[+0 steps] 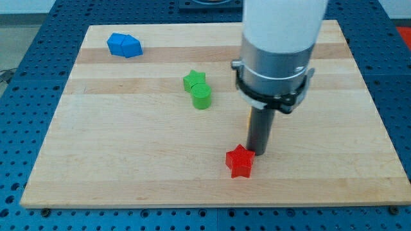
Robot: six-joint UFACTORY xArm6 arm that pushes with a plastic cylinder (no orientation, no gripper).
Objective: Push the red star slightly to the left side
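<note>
Now my tip (259, 153) stands just at the upper right corner of the red star (239, 161), touching it or almost; I cannot tell which from this one view. The tool is only a plain rod, it has no jaws and it holds nothing. The star lies in the near part of the board (128, 160), a little right of the middle, and there is free wood on its left side.

In my judgement the push is at its start or not yet begun: the tip is on the correct side, the right side, so what is left is a short slide to the left. Because the tip sits a bit far of the star's centre, I think the star may turn or slip toward the near edge, so I would go slowly.

Two green blocks (198, 90) stand touching each other, further away and to the left, well apart from the star. Two blue blocks are in the far left corner. A small orange thing (250, 119) shows just behind the rod, mostly hidden.

The board is pale wood with long planks, flat and clean. It rests on a blue table (19, 128) with a grid of holes. At the far edge I see only a little of the room, too little to describe.
</note>
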